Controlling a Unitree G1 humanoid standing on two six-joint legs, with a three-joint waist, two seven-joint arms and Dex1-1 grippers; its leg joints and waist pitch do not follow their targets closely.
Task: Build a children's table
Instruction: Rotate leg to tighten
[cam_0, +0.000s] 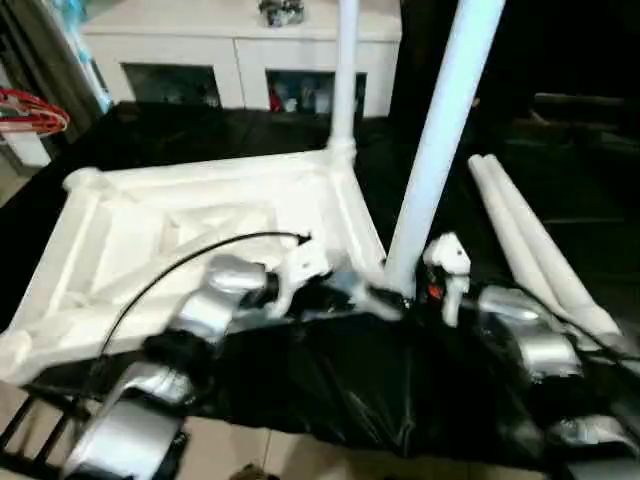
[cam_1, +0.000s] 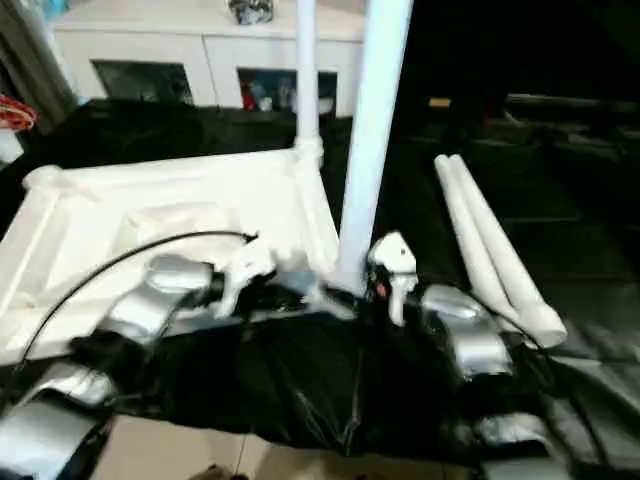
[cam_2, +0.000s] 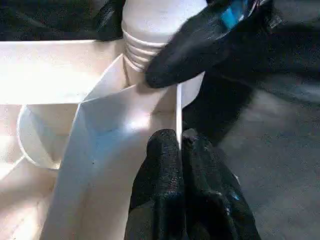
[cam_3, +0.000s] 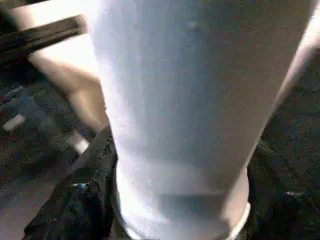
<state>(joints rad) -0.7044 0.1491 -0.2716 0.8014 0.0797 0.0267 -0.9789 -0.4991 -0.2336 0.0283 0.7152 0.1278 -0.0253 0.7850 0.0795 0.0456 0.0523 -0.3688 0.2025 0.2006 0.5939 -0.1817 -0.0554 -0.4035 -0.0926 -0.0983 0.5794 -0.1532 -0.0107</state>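
Right jaws (cam_0: 405, 290) grip near leg (cam_0: 440, 140) | upright, slightly tilted | base at socket

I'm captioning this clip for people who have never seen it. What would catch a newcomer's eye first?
First, the white leg standing upright at the near right corner of the upside-down tabletop, with the right tool closed on its base. A second leg already stands in the far right corner, and two more legs lie side by side on the black sheet to the right. The left tool pinches the tabletop's rim beside that near socket.
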